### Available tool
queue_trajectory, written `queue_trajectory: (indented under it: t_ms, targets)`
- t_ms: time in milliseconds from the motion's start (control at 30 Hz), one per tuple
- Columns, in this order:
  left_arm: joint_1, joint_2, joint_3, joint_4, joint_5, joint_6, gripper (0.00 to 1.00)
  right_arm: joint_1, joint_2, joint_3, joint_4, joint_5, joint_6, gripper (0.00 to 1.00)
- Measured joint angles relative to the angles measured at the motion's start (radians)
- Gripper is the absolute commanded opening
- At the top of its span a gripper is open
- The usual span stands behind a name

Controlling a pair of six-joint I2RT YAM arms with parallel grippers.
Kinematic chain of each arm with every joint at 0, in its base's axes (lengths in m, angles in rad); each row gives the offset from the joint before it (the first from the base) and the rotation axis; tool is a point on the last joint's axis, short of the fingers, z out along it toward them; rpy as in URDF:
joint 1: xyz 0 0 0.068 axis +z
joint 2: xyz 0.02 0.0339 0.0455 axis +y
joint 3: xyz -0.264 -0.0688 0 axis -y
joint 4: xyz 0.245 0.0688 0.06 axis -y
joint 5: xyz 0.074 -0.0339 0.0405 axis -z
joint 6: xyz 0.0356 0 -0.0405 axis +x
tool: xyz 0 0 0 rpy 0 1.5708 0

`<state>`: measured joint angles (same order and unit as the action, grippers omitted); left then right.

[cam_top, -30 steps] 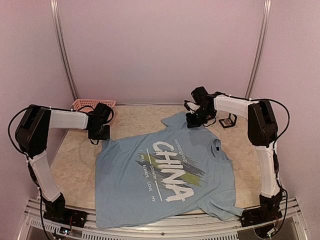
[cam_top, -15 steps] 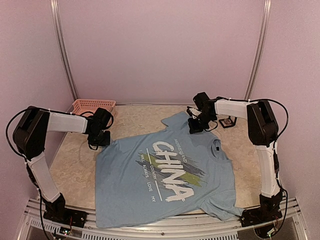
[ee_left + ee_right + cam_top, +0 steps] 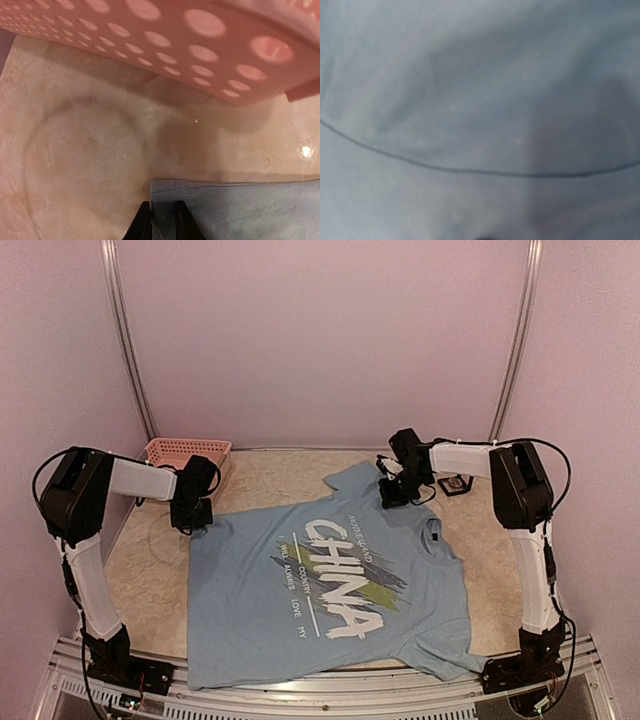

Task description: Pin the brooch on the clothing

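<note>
The clothing [image 3: 330, 580], a light blue T-shirt with white "CHINA" lettering, lies spread on the table. My left gripper [image 3: 192, 512] is at the shirt's far left corner. In the left wrist view this gripper [image 3: 162, 222] is slightly open at the stitched hem corner [image 3: 200, 195], with blue fabric between the dark fingertips [image 3: 143, 224]. My right gripper [image 3: 393, 495] is down on the shirt's upper sleeve. Blue fabric [image 3: 480, 120] fills the right wrist view and hides the jaws. A small dark item [image 3: 457, 483] stands behind the right arm, too small to tell whether it is the brooch.
A pink perforated basket [image 3: 187, 451] stands at the back left, and its wall [image 3: 150, 40] is close above the left gripper. Bare marbled table [image 3: 90, 145] lies to the left of the hem. Metal posts rise at both back corners.
My left gripper has moved slightly to the left and toward the front. My right gripper has shifted slightly right and down on the sleeve.
</note>
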<state>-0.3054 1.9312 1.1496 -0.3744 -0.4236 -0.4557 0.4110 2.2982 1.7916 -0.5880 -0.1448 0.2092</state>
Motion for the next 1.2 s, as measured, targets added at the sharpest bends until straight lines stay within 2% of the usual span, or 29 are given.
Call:
queue_trajectory:
  t_ms: [133, 367, 567, 600, 667, 733, 800, 933, 1033, 1133, 1200]
  targets:
    - [0.019, 0.008, 0.001, -0.005, -0.060, -0.017, 0.16, -0.001, 0.009, 0.013, 0.006, 0.008, -0.024, 0.00]
    - [0.017, 0.004, 0.001, -0.033, -0.130, -0.004, 0.33, -0.001, 0.011, 0.049, -0.015, 0.016, -0.075, 0.00]
    - [0.010, -0.072, 0.008, -0.054, -0.165, 0.026, 0.40, -0.001, 0.011, 0.172, -0.042, -0.024, -0.114, 0.00]
    - [0.001, -0.092, 0.014, -0.058, -0.177, 0.035, 0.46, -0.001, 0.006, 0.183, -0.040, -0.025, -0.117, 0.00]
    - [-0.029, -0.137, 0.016, -0.051, -0.198, 0.064, 0.65, -0.001, -0.012, 0.176, -0.048, -0.019, -0.121, 0.00]
    - [-0.083, -0.189, 0.001, -0.009, -0.206, 0.116, 0.81, -0.001, -0.049, 0.131, -0.053, -0.011, -0.125, 0.00]
    - [-0.168, -0.260, -0.044, 0.073, -0.196, 0.177, 0.90, -0.001, -0.105, 0.061, -0.059, -0.006, -0.126, 0.00]
    - [-0.327, -0.363, -0.123, 0.217, -0.120, 0.269, 0.92, -0.001, -0.235, -0.107, -0.064, 0.008, -0.109, 0.00]
    - [-0.349, -0.357, -0.147, 0.281, -0.076, 0.269, 0.93, -0.001, -0.302, -0.218, -0.057, 0.023, -0.084, 0.00]
    - [-0.347, -0.309, -0.169, 0.318, -0.055, 0.249, 0.99, -0.001, -0.310, -0.291, -0.032, 0.021, -0.060, 0.00]
    - [-0.353, -0.285, -0.179, 0.324, -0.058, 0.243, 0.99, -0.001, -0.306, -0.325, -0.030, 0.023, -0.050, 0.00]
